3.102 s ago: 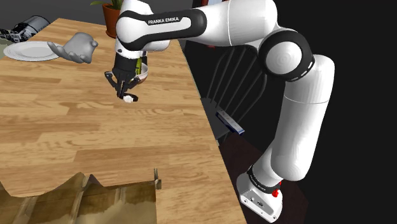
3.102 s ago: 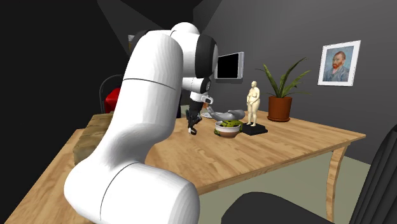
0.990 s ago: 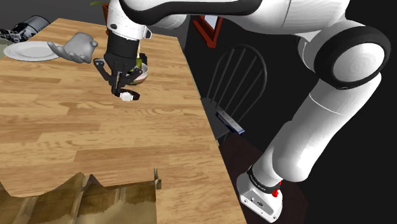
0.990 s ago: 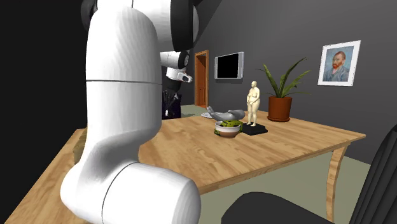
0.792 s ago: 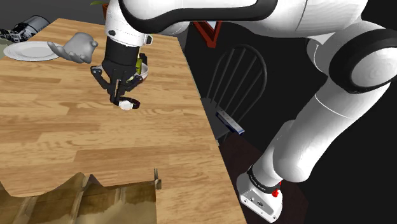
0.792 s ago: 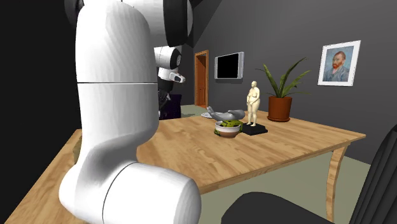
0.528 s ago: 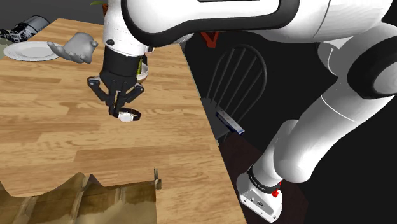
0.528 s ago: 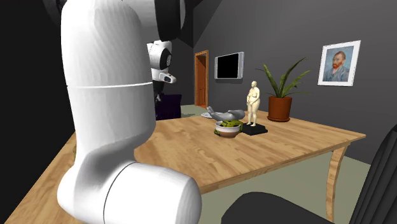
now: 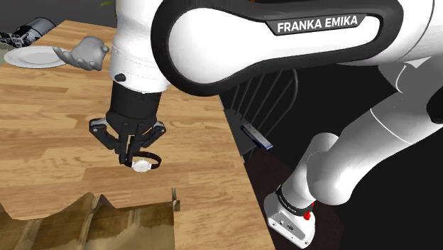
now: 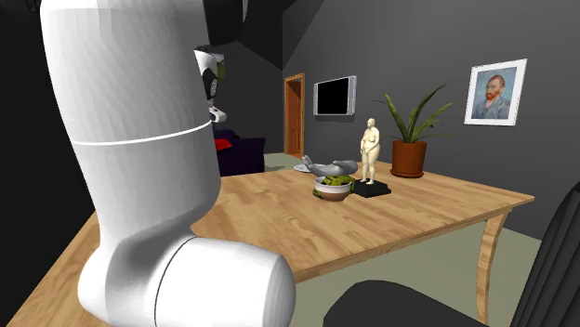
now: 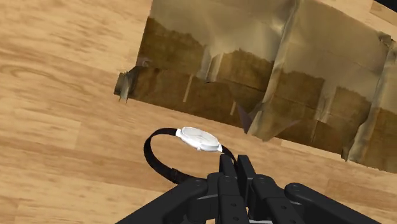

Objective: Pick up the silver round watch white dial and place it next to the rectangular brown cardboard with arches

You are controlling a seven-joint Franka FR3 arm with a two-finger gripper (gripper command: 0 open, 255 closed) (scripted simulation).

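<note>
Watch (image 9: 144, 164) held in the gripper (image 9: 133, 160), near the cardboard (image 9: 106, 224)

Your gripper's two black fingers are pinched almost all the way together. In the wrist view you can see the gripper (image 11: 235, 167) holding the watch's (image 11: 199, 139) dark strap between them. The strap makes a loop to one side. The round silver case with its white face sticks out just past the fingertips.

In the shoulder view, your gripper points down over the wood table (image 9: 57, 135). The watch hangs at its tips. The brown cardboard with arches lies at the near end of the table. The watch is close to the cardboard's torn edge but does not touch it. In the wrist view the cardboard (image 11: 254, 83) lies just beyond the watch.

Far back on the table you can see a white plate (image 9: 32, 57) and a grey hand shape (image 9: 85, 51). A dark chair (image 9: 263, 92) stands beside the table.

In the second exterior view, a bowl (image 10: 335, 186), a small statue (image 10: 371, 153) and a potted plant (image 10: 412, 130) stand on the table.
</note>
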